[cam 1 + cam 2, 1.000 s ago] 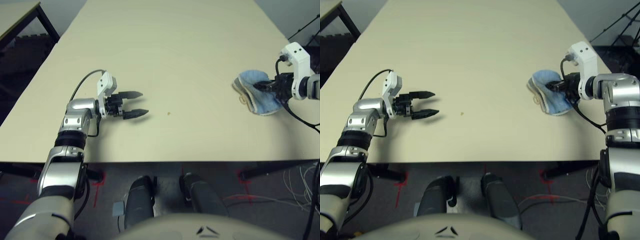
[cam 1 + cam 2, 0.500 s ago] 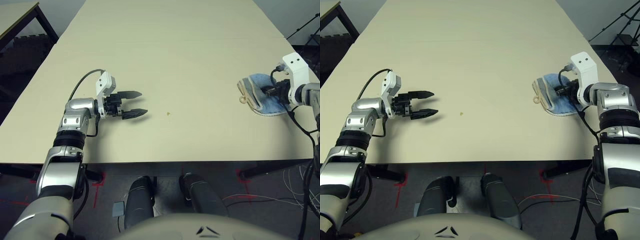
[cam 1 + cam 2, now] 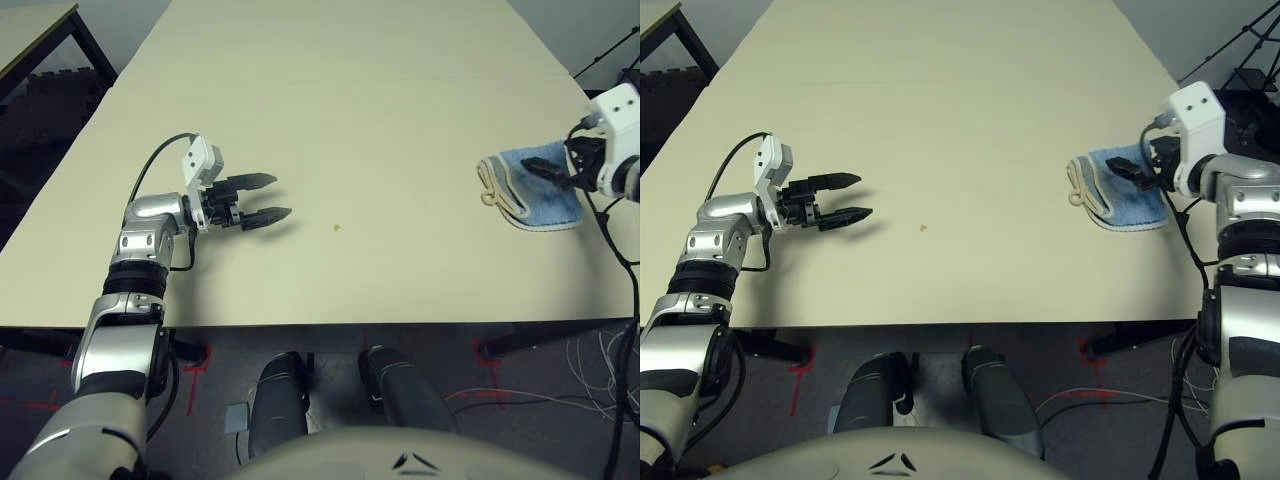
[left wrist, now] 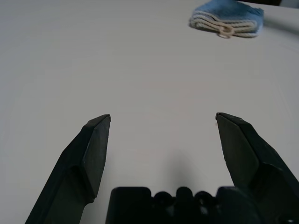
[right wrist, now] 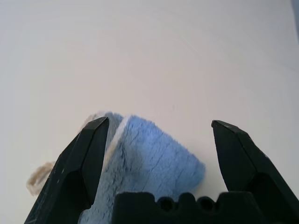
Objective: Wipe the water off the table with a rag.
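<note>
The light-blue rag with cream edging and a small loop lies folded on the pale cream table near its right edge. My right gripper hovers open just over the rag's right part, its fingers spread wide and holding nothing. Far to the left, my left gripper is open and empty just above the tabletop. Its wrist view shows the rag far ahead. One tiny amber drop of water sits on the table to the right of the left gripper.
A smaller cream-topped table with a black frame stands at the far left. A black tripod stands beyond the table's right edge. Cables lie on the floor at the lower right. The table's front edge runs close to my body.
My right gripper has opened and let go of the rag, drawing back to the right and slightly up. The rag now lies flat. The left gripper has shifted slightly left.
</note>
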Controlling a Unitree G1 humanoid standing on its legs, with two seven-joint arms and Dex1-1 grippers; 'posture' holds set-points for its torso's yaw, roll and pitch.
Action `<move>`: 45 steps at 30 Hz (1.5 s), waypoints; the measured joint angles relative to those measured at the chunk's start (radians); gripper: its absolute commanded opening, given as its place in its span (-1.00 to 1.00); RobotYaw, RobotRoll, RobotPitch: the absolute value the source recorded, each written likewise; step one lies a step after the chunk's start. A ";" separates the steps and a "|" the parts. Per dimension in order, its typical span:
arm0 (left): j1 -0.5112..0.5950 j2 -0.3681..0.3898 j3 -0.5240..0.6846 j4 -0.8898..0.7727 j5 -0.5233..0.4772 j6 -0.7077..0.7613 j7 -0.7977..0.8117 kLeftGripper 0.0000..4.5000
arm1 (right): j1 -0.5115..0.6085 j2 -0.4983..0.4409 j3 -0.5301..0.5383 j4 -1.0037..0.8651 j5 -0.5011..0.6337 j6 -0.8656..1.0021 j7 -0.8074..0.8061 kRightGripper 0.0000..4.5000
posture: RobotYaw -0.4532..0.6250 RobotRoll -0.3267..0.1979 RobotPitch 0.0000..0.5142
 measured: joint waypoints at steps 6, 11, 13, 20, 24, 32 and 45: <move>0.069 -0.036 0.077 -0.075 -0.025 0.004 0.167 1.00 | 0.088 0.042 -0.109 -0.024 0.100 -0.061 0.000 0.99 | -0.77 0.25 -0.53; 0.102 -0.088 0.120 -0.104 -0.021 -0.049 0.347 1.00 | 0.131 0.080 -0.179 -0.049 0.182 -0.104 0.014 0.99 | -0.75 0.25 -0.54; 0.110 -0.110 0.127 -0.103 -0.008 -0.084 0.416 1.00 | 0.151 0.084 -0.191 -0.049 0.196 -0.118 0.015 0.99 | -0.74 0.25 -0.53; 0.113 -0.141 0.162 -0.059 0.037 -0.204 0.639 1.00 | 0.204 0.089 -0.264 -0.034 0.248 -0.158 -0.004 0.99 | -0.69 0.25 -0.51; 0.116 -0.127 0.182 -0.049 0.051 -0.226 0.716 1.00 | 0.227 0.088 -0.296 -0.009 0.263 -0.175 -0.014 0.99 | -0.63 0.25 -0.48; 0.146 -0.092 0.218 -0.038 0.054 -0.234 0.790 1.00 | 0.221 0.086 -0.304 0.085 0.267 -0.261 -0.042 0.99 | -0.58 0.25 -0.45; 0.125 -0.060 0.214 -0.019 0.061 -0.235 0.791 1.00 | 0.199 0.087 -0.306 0.125 0.270 -0.324 -0.075 0.99 | -0.60 0.25 -0.42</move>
